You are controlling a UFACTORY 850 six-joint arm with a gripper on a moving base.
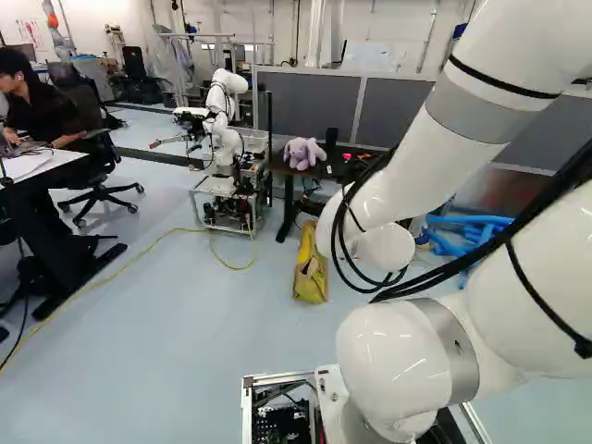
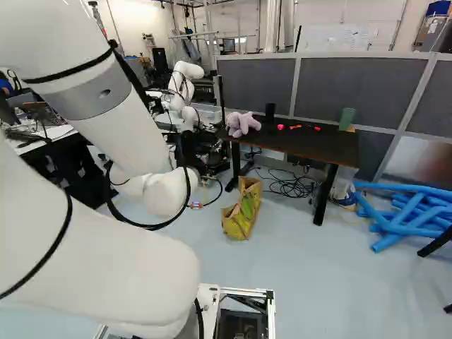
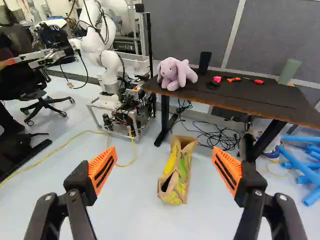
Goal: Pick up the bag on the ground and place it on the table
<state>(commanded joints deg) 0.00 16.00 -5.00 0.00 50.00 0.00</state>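
Observation:
The brown and yellow paper bag [image 3: 175, 172], open at its top with yellow and green inside, stands on the floor in front of the dark table [image 3: 250, 97]. Both base views show the bag [image 1: 311, 266] [image 2: 242, 209] too, and the right base view has the table [image 2: 311, 143] behind it. In the wrist view my gripper [image 3: 164, 159] is open, its orange-padded fingers wide apart with nothing held. The bag lies ahead of the gap between them, at a distance. The arm hides the gripper in both base views.
On the table are a purple plush rabbit [image 3: 175, 73], a black cup [image 3: 204, 62], a green cup [image 3: 289, 71] and small red items. Another robot [image 3: 107, 60] stands beside it. Cables [image 3: 220, 137] lie beneath; blue tubes [image 2: 409, 212] are beyond. A yellow cord [image 1: 120, 277] crosses the floor.

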